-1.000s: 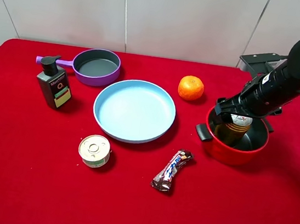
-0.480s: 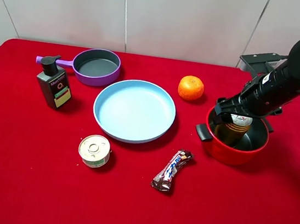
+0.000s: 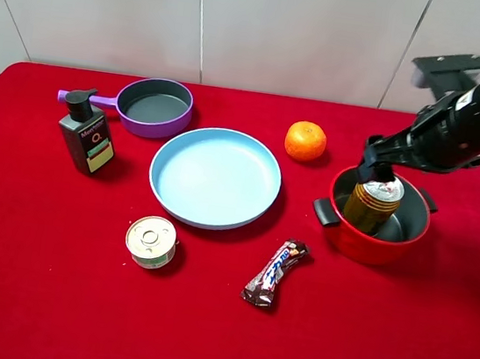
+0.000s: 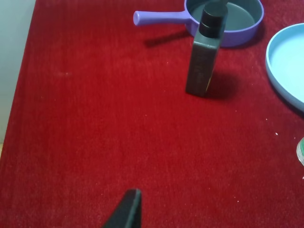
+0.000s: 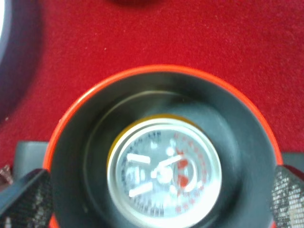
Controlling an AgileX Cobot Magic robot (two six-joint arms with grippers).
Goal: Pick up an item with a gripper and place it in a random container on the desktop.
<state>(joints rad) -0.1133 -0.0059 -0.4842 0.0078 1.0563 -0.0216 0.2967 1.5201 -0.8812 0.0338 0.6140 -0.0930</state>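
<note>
One tall gold-amber drink can (image 3: 373,207) with silver pull-tab top, upright inside one round red pot (image 3: 375,243) with black side handles; long axis vertical, top up. Also one purple long-handled pan (image 3: 153,107), one light blue plate (image 3: 215,176), one orange (image 3: 305,141). Right gripper (image 3: 377,163) above can, clear of it, fingers (image 5: 23,197) part open. Left gripper (image 4: 126,211): one fingertip visible, state unclear.

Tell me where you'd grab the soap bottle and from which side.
Grip the soap bottle across its flat dark body, below the pump head, coming from above with the left gripper. It stands upright on the cloth, apart from the purple pan and blue plate, so the jaws likely have room either side.
</note>
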